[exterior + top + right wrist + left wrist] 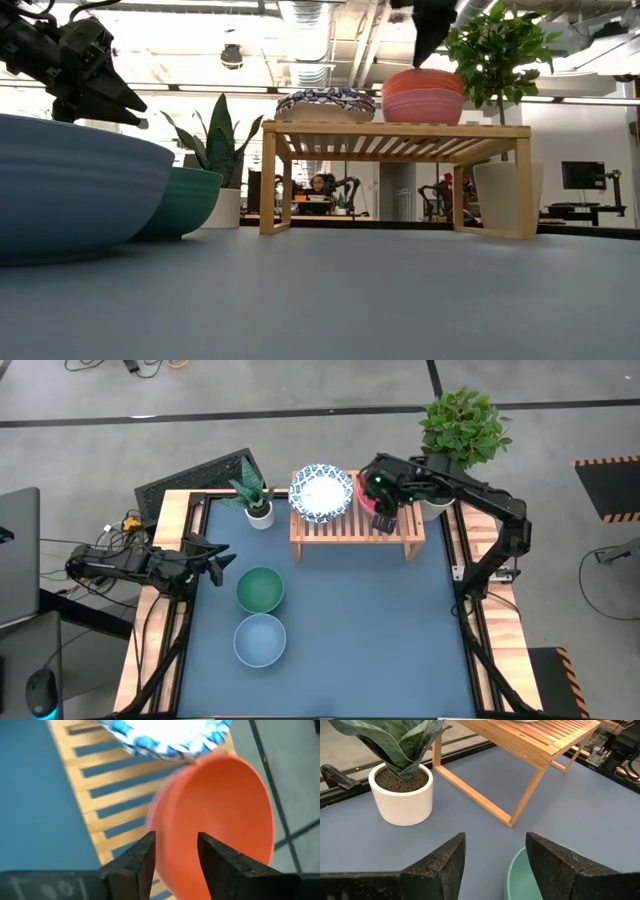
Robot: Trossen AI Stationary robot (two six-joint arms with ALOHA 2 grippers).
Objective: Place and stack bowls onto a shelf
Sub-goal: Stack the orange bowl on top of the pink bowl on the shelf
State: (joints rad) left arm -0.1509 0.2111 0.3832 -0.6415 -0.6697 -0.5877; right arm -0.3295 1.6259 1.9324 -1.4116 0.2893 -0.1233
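Note:
A red bowl (pixel 423 82) sits nested in a pink bowl (pixel 423 108) on the right half of the light-wood shelf (pixel 340 530). A stack of white bowls with blue-patterned rims (pixel 321 492) stands on the shelf's left half. My right gripper (pixel 175 852) is open just above the red bowl (pixel 225 805), with its fingers on either side of the rim. A green bowl (pixel 260 589) and a light blue bowl (pixel 260 639) rest on the table. My left gripper (pixel 222 560) hangs open at the table's left edge, beside the green bowl (pixel 520 875). My right gripper points down over the red bowl's rim (pixel 165 820), with one finger inside and one outside. I cannot tell whether either finger touches it. The bowl sits level in the pink bowl.
A snake plant in a white pot (pixel 255 500) stands left of the shelf. A leafy plant (pixel 460 425) in a white pot (pixel 495 195) stands at the shelf's right end. Bare blue table (pixel 380 630) lies on the near side of the shelf and right of the two loose bowls.

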